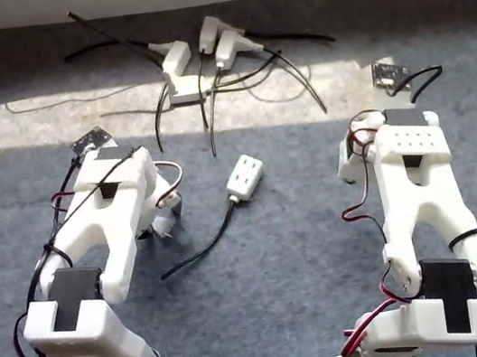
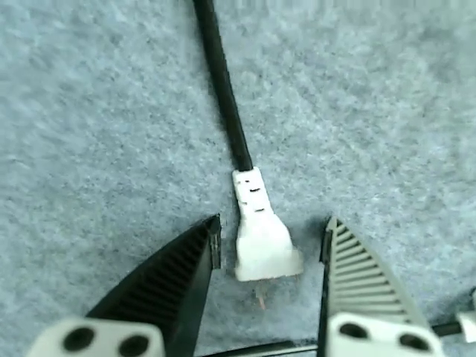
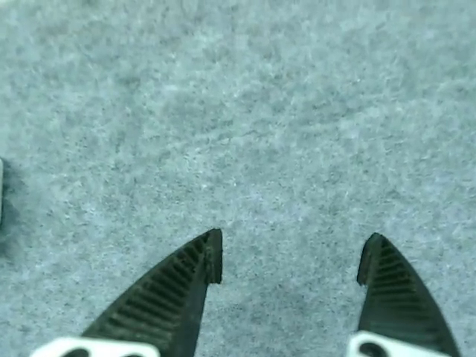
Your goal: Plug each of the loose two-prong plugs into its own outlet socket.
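Left tool sits low, jaws apart, straddling the white two-prong plug that lies flat on the grey counter. Neither pad is touching it yet, by my eye. The right tool hangs with jaws spread over bare counter, holding nothing. The white outlet block lies between the arms, near the plug.

The danger I see is that tapered body. Pinch it on the slope and it could squirt out or twist, and the stiff black cord may drag it askew.

The prongs are barely visible, tucked toward the tool. In the high view the arm covers most of the plug, and the tangle of plugs and cords at the back is hard to sort out.
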Action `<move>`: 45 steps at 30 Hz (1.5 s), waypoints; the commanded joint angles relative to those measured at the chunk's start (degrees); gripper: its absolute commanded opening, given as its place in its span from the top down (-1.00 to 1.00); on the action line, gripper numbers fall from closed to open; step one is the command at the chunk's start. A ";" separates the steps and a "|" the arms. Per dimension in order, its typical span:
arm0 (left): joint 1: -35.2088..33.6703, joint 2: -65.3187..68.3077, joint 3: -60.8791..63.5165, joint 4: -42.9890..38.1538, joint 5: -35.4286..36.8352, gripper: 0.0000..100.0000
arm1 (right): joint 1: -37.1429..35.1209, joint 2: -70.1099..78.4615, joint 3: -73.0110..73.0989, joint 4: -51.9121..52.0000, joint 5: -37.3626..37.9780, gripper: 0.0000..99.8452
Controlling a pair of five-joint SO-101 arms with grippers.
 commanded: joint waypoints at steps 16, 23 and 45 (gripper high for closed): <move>0.31 -4.44 -6.99 5.10 0.53 0.57 | -0.66 -2.33 -0.22 -0.66 -0.53 0.42; 4.70 -1.98 -6.90 4.13 0.53 0.57 | -0.66 -2.24 -0.22 -0.66 -0.53 0.42; -0.48 4.62 -7.43 6.42 0.18 0.57 | -0.57 -2.24 -0.22 -0.66 -0.53 0.42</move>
